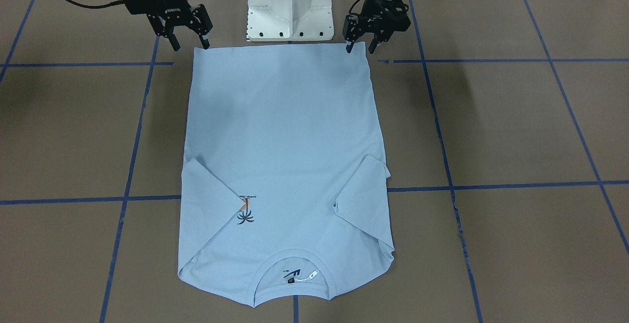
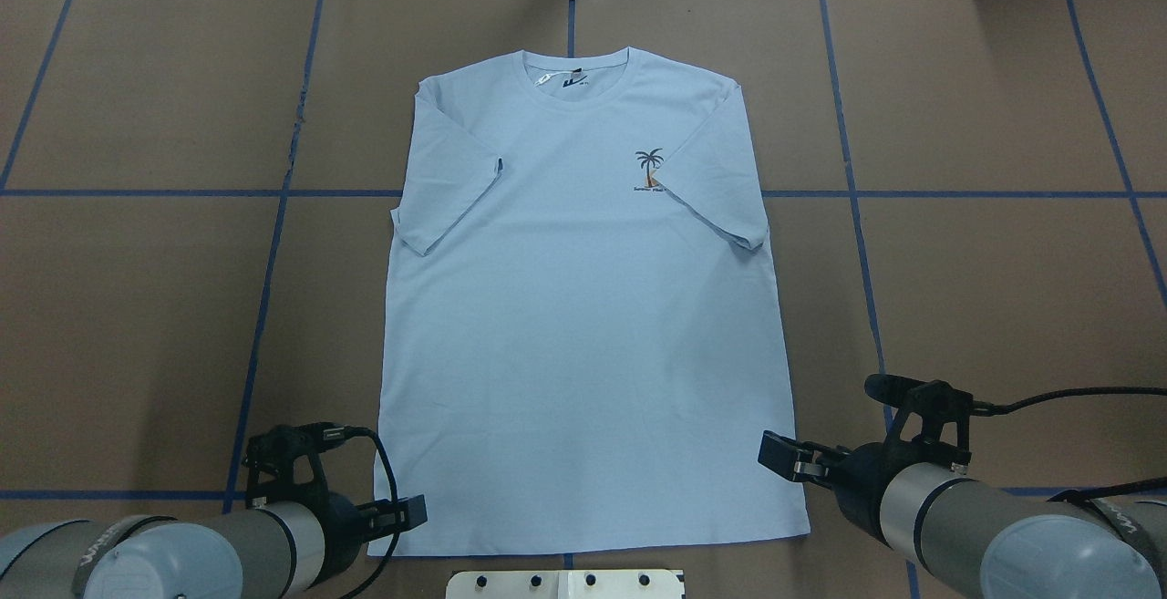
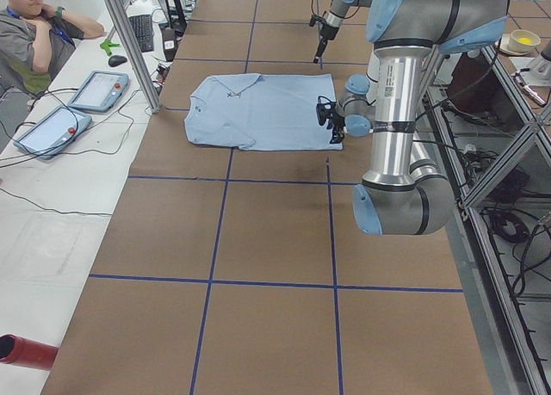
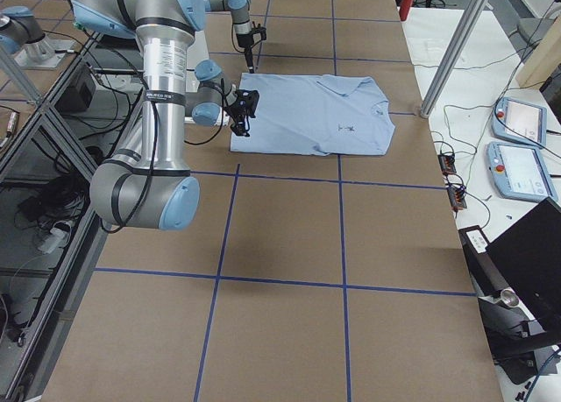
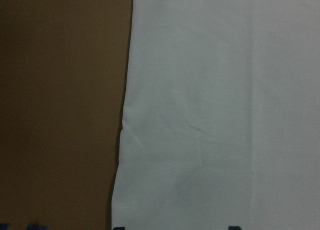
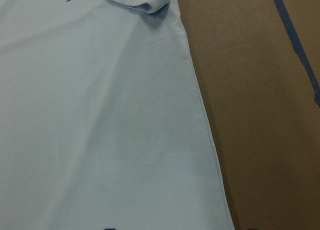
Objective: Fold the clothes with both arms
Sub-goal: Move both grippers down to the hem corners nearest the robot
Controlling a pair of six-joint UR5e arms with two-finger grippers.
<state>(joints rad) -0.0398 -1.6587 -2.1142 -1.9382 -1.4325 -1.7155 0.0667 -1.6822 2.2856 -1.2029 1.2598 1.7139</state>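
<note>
While the T-shirt [image 1: 282,131] lies flat mid worktop [image 1: 516,126], sleeves folded in, hem toward the robot-side edge, left claw [image 1: 360,47] and right claw [image 1: 190,44] sit at its hem corners, both with jaws apart.

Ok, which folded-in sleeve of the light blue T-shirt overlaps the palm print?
The sleeve on the robot's right: its folded edge covers part of the dark-and-orange palm print; the left sleeve lies clear.
</note>
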